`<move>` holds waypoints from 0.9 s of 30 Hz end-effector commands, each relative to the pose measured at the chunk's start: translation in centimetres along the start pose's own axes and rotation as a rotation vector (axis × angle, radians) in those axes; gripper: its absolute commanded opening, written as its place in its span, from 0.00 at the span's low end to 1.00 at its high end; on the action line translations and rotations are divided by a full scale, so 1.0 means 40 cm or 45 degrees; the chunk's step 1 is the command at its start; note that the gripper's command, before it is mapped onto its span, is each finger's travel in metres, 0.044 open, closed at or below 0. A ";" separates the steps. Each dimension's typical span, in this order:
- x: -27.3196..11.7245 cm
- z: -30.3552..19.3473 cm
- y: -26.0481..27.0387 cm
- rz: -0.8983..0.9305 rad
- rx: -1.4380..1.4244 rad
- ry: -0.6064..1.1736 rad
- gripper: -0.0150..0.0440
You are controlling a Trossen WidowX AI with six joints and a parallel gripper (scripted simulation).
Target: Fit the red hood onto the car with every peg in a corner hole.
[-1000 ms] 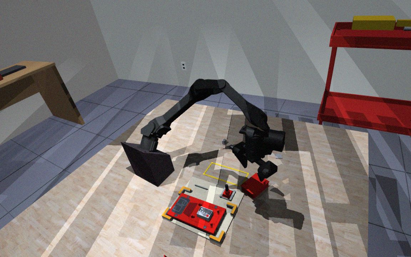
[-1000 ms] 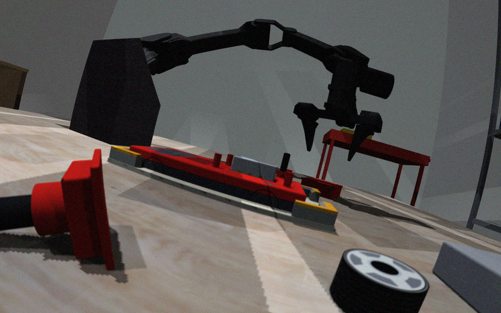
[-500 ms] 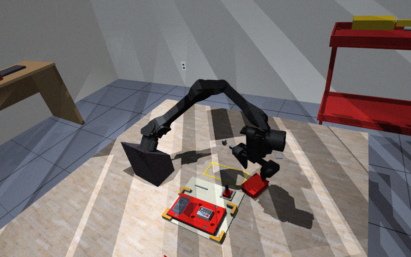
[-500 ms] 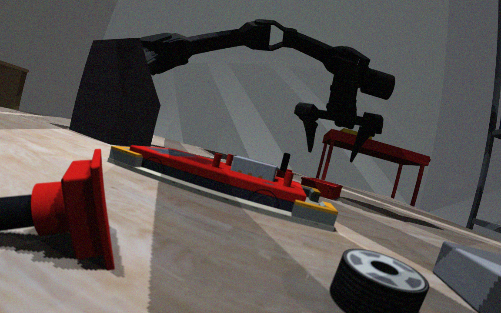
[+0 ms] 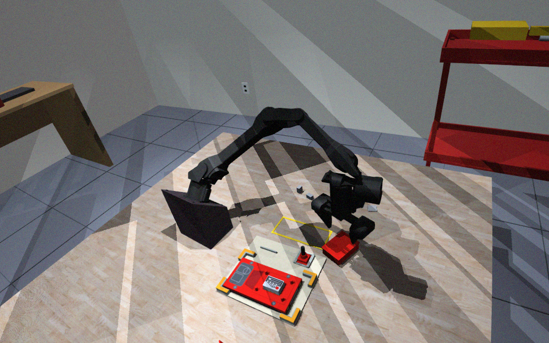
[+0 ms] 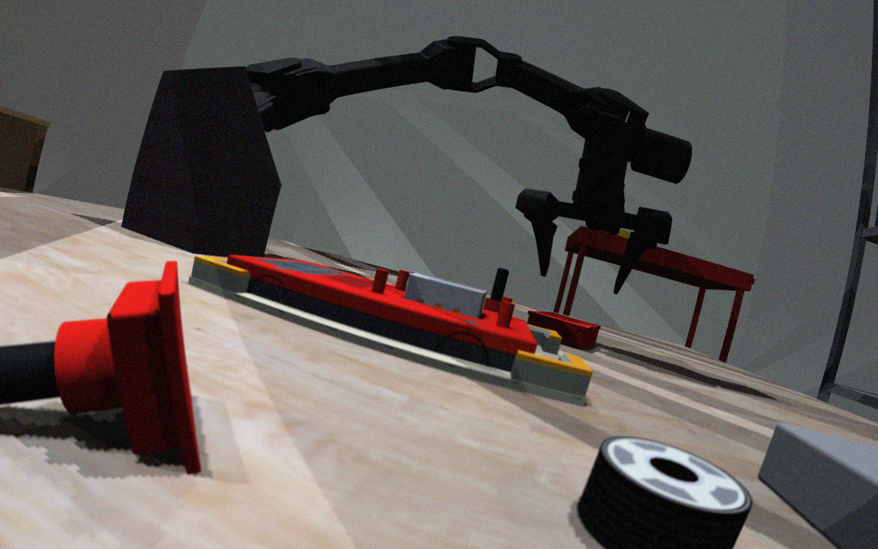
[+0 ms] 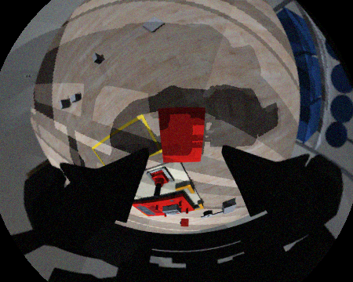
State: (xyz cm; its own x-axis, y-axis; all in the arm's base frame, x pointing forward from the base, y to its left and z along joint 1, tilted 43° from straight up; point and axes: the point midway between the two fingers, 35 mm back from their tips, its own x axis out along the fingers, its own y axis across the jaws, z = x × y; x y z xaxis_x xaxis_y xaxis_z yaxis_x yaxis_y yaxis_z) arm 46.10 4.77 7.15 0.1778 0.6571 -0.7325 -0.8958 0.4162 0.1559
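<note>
Top view: fairly dim room, pale light streaks across bench (image 5: 152,273) and walls, hard dark shadows. Exterior: darker, arm (image 6: 380,73) near silhouette, jagged shadow edges. Wrist: grainy, fisheye curve, black corners, fingers pure black.

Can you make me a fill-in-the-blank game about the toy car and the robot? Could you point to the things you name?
1. The hood (image 5: 338,252) (image 6: 568,333) (image 7: 182,135) is coloured ____.
2. The hand (image 5: 342,234) (image 6: 579,284) (image 7: 186,150) isn't shut; it's ____.
3. Around the engine block (image 5: 273,284) (image 6: 445,293) (image 7: 171,209) stand four short ____.
4. The outline (image 5: 299,221) (image 7: 117,132) on the table is coloured ____.

Missing words: red; open; pegs; yellow.
</note>
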 end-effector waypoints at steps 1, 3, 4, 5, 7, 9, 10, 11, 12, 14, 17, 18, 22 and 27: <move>0.014 -0.004 0.003 0.007 0.012 0.000 1.00; 0.019 -0.004 0.003 0.007 0.012 0.000 1.00; 0.021 -0.004 0.003 0.007 0.012 0.000 1.00; 0.023 -0.004 0.003 0.007 0.012 0.000 1.00; 0.028 -0.003 0.003 0.007 0.012 0.000 1.00; 0.032 -0.003 0.003 0.007 0.012 0.000 1.00; 0.035 -0.003 0.003 0.007 0.012 0.000 1.00; 0.037 -0.003 0.003 0.007 0.012 0.000 1.00; 0.039 -0.003 0.003 0.007 0.012 -0.001 1.00; 0.043 -0.003 0.003 0.007 0.012 -0.001 1.00; 0.050 -0.003 0.003 0.007 0.012 -0.001 1.00; 0.052 -0.003 0.003 0.007 0.012 -0.001 1.00; 0.061 -0.003 0.003 0.007 0.012 -0.001 1.00; 0.073 -0.003 0.004 0.007 0.012 -0.002 1.00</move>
State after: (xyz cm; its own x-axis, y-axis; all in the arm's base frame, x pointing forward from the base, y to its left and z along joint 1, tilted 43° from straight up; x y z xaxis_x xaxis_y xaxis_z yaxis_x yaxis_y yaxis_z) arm 46.57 6.45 5.48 0.1784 0.6613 -0.7286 -0.8963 0.4147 0.1569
